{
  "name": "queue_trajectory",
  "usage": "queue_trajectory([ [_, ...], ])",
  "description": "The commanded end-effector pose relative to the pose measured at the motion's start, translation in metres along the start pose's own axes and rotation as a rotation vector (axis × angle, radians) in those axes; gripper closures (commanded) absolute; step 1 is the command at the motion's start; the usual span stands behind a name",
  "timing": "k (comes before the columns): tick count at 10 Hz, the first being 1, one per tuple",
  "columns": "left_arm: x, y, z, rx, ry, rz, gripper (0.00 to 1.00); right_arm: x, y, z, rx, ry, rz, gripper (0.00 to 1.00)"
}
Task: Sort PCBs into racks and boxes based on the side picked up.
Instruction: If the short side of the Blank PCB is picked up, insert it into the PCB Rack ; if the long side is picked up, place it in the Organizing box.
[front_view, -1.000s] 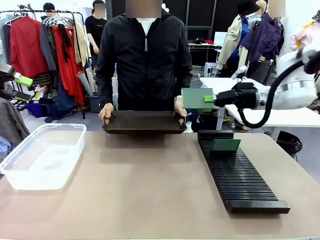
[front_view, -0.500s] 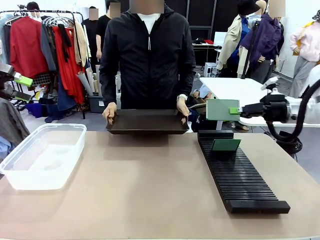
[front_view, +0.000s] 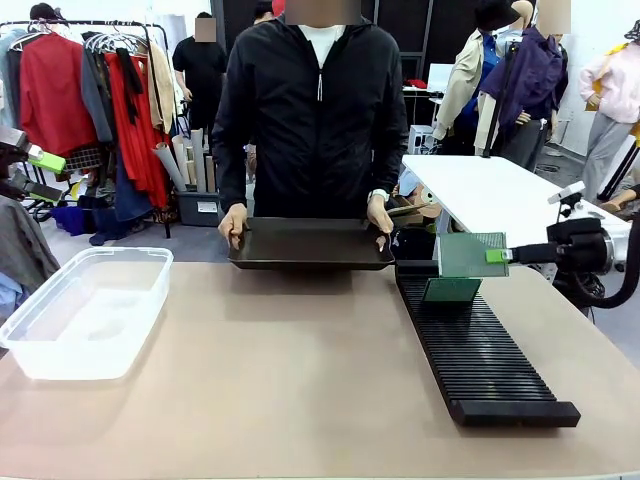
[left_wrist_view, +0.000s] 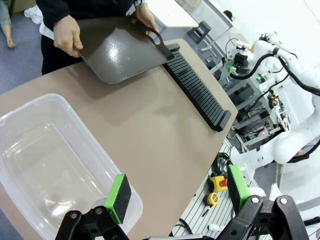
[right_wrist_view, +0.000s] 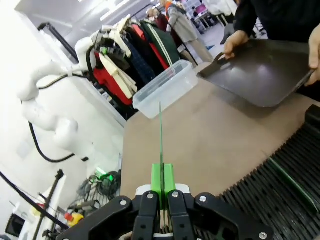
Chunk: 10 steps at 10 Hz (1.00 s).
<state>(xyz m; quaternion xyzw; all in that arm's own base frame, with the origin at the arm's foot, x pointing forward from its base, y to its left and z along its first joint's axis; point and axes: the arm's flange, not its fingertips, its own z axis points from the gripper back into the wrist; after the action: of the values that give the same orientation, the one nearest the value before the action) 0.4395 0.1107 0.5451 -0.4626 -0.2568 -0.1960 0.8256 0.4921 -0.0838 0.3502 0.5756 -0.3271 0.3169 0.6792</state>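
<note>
The right claw (front_view: 496, 256) pinches a thin green rectangular board (front_view: 466, 254) upright. Lower it squarely into a free slot of the long black plastic rack (front_view: 485, 360).

Held PCB (front_view: 468, 255): pale green, surface pattern too fine to resolve. Second PCB (front_view: 452, 290): deeper plain green. Rack (front_view: 490, 365): black, ribbed with parallel slots. Box (front_view: 85, 310): clear, colourless. Tray (front_view: 310, 243): dark brown-black, glossy. Table (front_view: 300, 390): matte tan. Pads (left_wrist_view: 118, 197) of left gripper (left_wrist_view: 177, 189): bright green on black fingers.

Front camera across table (front_view: 300, 390) toward person (front_view: 315, 120); wrist cameras higher, all sharing tray (front_view: 310, 243).
</note>
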Motion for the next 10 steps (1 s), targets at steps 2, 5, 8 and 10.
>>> queue_trajectory([
  [2, 0.000, -0.003, 0.000, -0.008, -0.004, -0.003, 0.00, -0.029, 0.000, 0.004, -0.001, 0.034, 0.120, 1.00],
  [5, 0.000, -0.003, 0.000, -0.008, -0.004, -0.003, 0.00, -0.062, -0.017, 0.007, -0.026, 0.056, 0.158, 1.00],
  [8, 0.000, -0.003, 0.000, -0.008, -0.004, -0.003, 0.00, -0.081, -0.026, 0.014, -0.054, 0.017, 0.185, 1.00],
  [10, 0.000, -0.003, 0.000, -0.008, -0.004, -0.003, 0.00, -0.090, -0.030, 0.015, -0.058, -0.010, 0.221, 1.00],
])
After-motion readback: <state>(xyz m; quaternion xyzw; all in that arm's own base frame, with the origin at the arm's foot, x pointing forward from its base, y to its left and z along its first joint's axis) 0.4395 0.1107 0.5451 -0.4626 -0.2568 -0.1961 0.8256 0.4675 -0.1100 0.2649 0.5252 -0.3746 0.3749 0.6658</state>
